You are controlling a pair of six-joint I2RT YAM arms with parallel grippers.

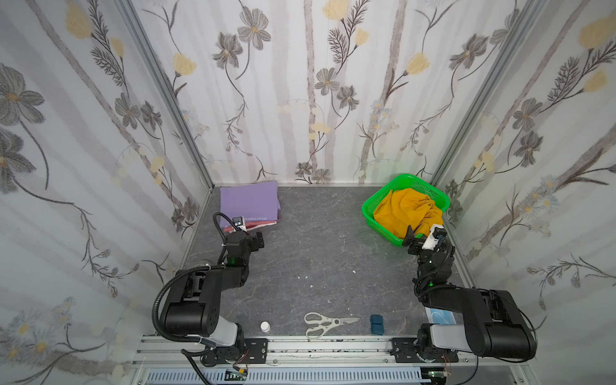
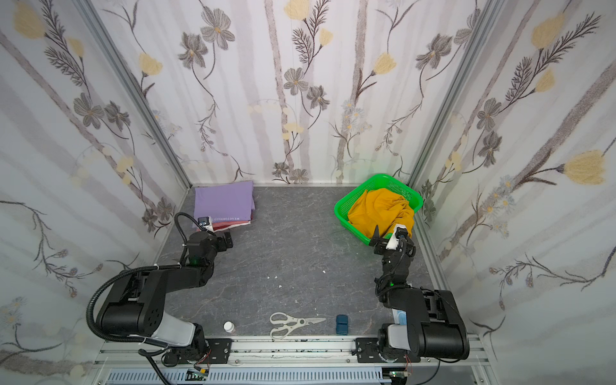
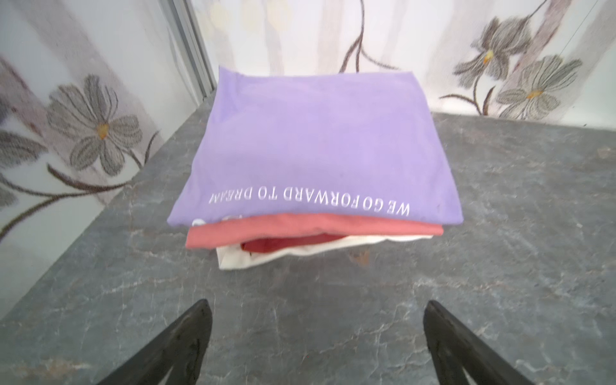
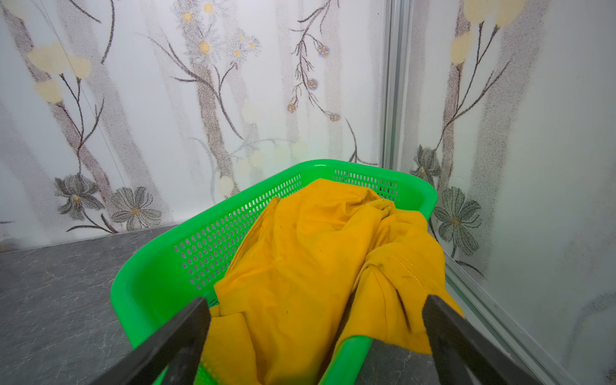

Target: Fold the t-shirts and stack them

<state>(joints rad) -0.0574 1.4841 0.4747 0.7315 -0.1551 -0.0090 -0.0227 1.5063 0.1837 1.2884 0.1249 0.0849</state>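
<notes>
Here, grey marbled tabletop point(image 1: 316, 250); floral walls point(image 1: 300, 83); t-shirts point(image 1: 248, 203) stacked far-left.

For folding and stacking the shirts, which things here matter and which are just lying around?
For the job: yellow shirt, crumpled in the green basket; folded pile of purple shirt, pink shirt, white shirt.
Lying about: scissors, small white bottle, small blue object, face mask.

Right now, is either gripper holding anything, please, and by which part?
Nothing is held: left gripper open, short of the folded lavender t-shirt; right gripper open at the crumpled mustard-yellow t-shirt in the green plastic mesh basket.
</notes>
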